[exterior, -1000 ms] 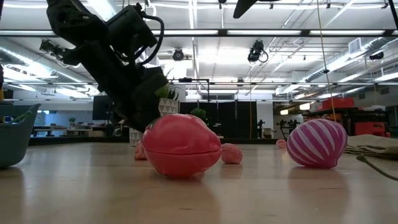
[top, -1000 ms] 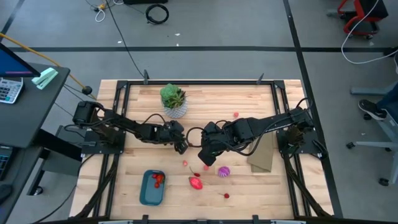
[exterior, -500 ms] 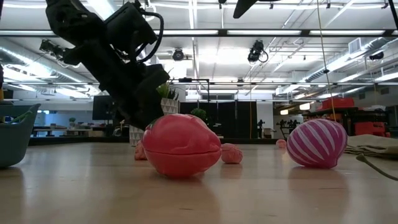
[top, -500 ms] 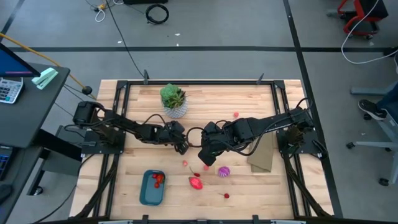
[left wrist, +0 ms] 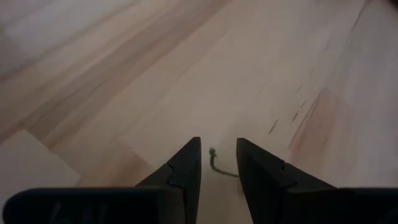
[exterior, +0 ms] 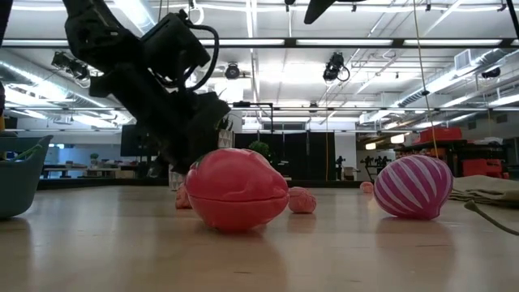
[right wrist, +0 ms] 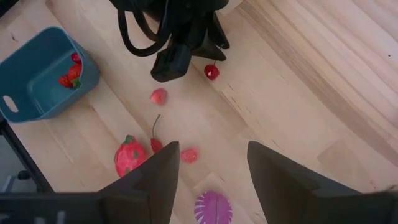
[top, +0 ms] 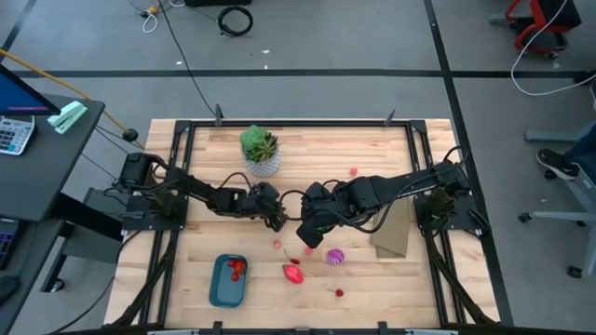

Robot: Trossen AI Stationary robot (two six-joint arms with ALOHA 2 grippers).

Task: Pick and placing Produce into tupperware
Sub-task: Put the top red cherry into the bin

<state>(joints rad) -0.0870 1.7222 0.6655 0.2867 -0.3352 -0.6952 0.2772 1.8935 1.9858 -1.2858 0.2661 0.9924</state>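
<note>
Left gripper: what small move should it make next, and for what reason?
Probably the left gripper should close on the cherry stem, perhaps after easing slightly lower. Its fingers stand apart, with the stem lying between their tips. The right wrist view shows the cherry right beside those tips, on the table. The right gripper waits open above.

In the low view, we see only a corner of the blue tray (exterior: 18,174) at the picture's edge; its contents are hidden. The large red piece (exterior: 235,189) covers only a little of the small pieces behind it. In the left wrist view, the left gripper (left wrist: 217,163) hides whatever the thin stem (left wrist: 219,167) joins. In the right wrist view, the purple ball (right wrist: 212,208) is cut off by the edge.
</note>
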